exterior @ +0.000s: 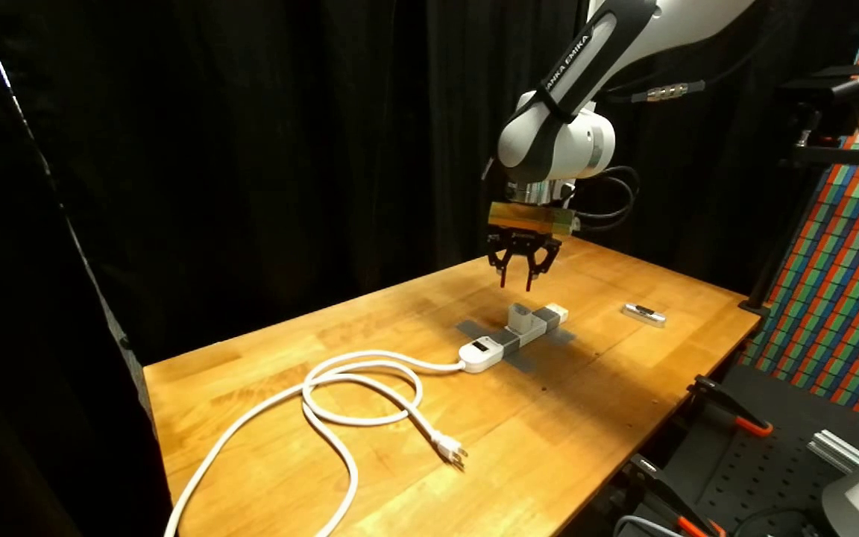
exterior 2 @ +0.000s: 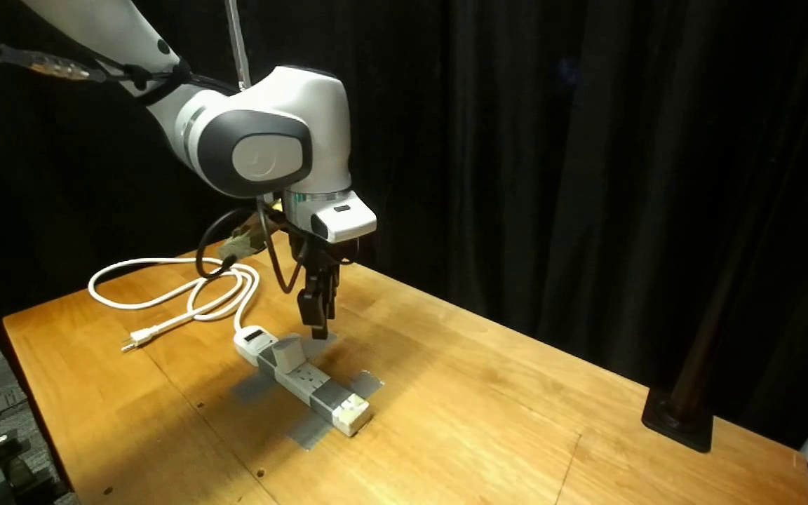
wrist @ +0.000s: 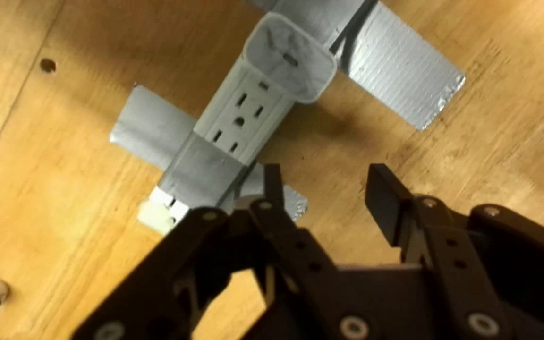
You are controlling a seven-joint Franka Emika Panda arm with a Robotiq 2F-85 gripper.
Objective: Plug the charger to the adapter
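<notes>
Before the black curtain [exterior 2: 551, 175] stands the worktop [exterior: 519, 440]. Well in from its curtain-side edge, and roughly along it, lies the adapter [exterior 2: 306, 379], held under 2 bands of grey tape [wrist: 202, 169], I judge so that plugging cannot drag it. My jaws hang above, parted, with nothing between them, probably to leave the charger [wrist: 295, 71] alone: it stands up from the adapter, presumably plugged in, though how fully I cannot tell.

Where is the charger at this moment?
In the wrist view, the charger sits on the power strip at the top, just right of center, between grey tape and the visible sockets.
</notes>
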